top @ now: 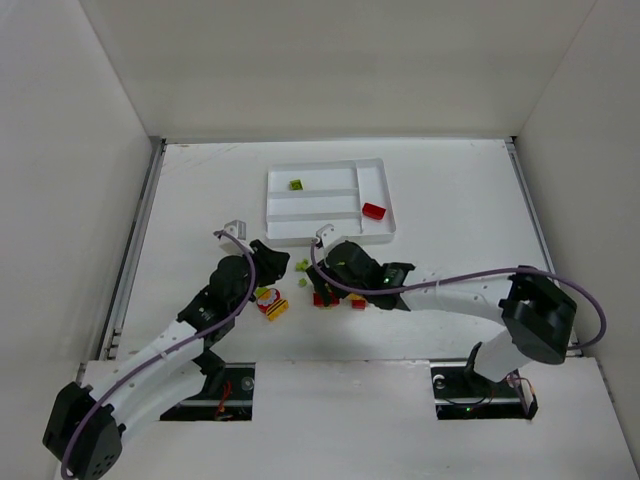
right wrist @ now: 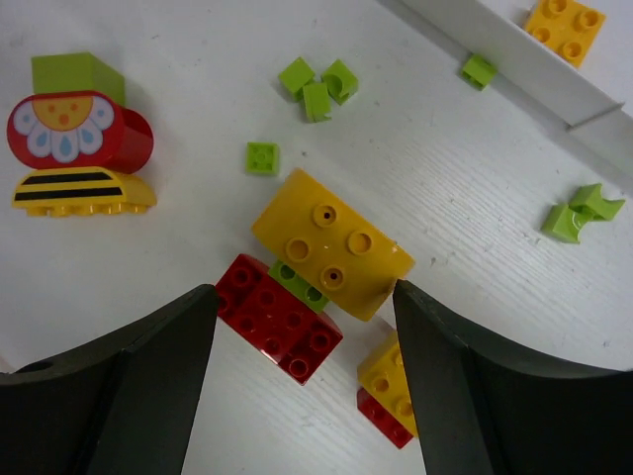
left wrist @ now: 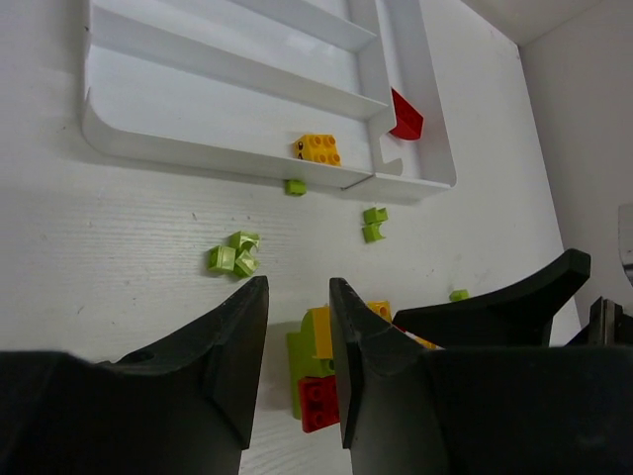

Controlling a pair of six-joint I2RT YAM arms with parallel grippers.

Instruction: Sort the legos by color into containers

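Fingers (right wrist: 129,396) of the right gripper (right wrist: 302,295) stood wide apart with the yellow-topped lego clump (right wrist: 331,242) directly between their tips, its long axis slanting across the gap; the left gripper (left wrist: 297,287), fingers narrowly parted, hung over bare table.

Both angled downward, left gripper (left wrist: 297,289) barely parted, right gripper (right wrist: 304,292) spread wide

A white table (top: 450,190) enclosed by plain off-white walls (top: 330,60).
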